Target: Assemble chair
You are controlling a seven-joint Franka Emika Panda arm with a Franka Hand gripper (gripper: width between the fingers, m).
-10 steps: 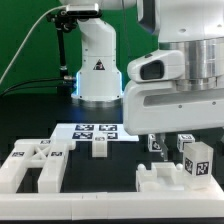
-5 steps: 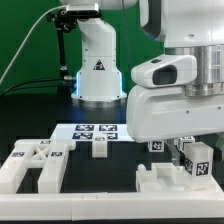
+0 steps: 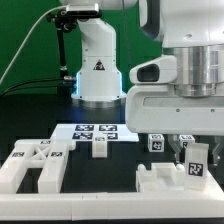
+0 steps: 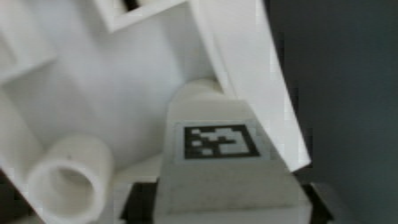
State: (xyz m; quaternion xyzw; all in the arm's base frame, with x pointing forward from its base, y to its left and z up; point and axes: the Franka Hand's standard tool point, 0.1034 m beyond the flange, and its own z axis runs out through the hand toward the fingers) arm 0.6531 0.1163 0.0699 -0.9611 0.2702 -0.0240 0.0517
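Arm: large glossy white robot arm (image 3: 98, 62), base at the back of the table, wrist housing filling the exterior view's right.
Table: flat black table (image 3: 110, 172) carrying all the parts.
Slab: broad matte white plastic slab with raised bars and square tags (image 3: 35, 165), lying flat at the exterior view's left, well apart from the gripper.
Stepped piece: blocky matte white plastic stepped piece (image 3: 160, 182), at the front, just beside the held block.
Marker board: thin flat white marker board (image 3: 95, 130), mid-table in front of the arm base.
Socket part: white plastic part with a round socket (image 4: 71, 180), wrist view only, just beside the held block; which piece it is cannot be told.
Gripper: two-finger gripper (image 3: 190, 156) (image 4: 228, 200), pointing down, jaws narrowed onto the tagged block.
Tagged block: matte white plastic block with a black-and-white tag (image 3: 196, 168) (image 4: 217, 140), between the dark fingers (image 4: 143, 198), touching both.
Small bar: short white plastic bar (image 3: 100, 147), at the marker board's front edge.
Cube: small tagged white cube (image 3: 155, 144), near the gripper, apart from it.
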